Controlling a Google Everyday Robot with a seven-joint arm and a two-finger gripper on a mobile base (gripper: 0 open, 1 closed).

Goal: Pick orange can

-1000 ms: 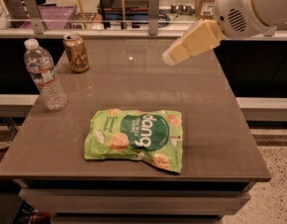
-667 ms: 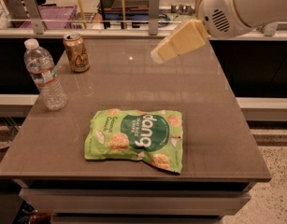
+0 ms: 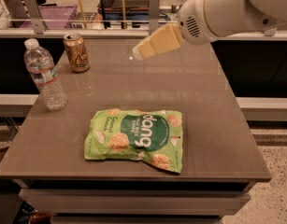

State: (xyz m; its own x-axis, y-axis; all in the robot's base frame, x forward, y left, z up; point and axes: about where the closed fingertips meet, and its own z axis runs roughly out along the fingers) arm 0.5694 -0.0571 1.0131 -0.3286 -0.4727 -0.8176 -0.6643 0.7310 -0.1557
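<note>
The orange can [image 3: 76, 53] stands upright at the far left of the brown table [image 3: 204, 101], orange-gold with a silver top rim. My gripper [image 3: 139, 53] hangs above the far middle of the table, pointing down and left. It is to the right of the can, well apart from it, and holds nothing that I can see. The white arm reaches in from the upper right.
A clear plastic water bottle [image 3: 45, 76] stands at the left edge, in front of the can. A green snack bag [image 3: 136, 139] lies flat in the near middle. A rail and shelves with bins [image 3: 49, 15] run behind the table.
My gripper and arm have moved left across the back of the table, closer to the can. The can, bottle and bag have not moved.
</note>
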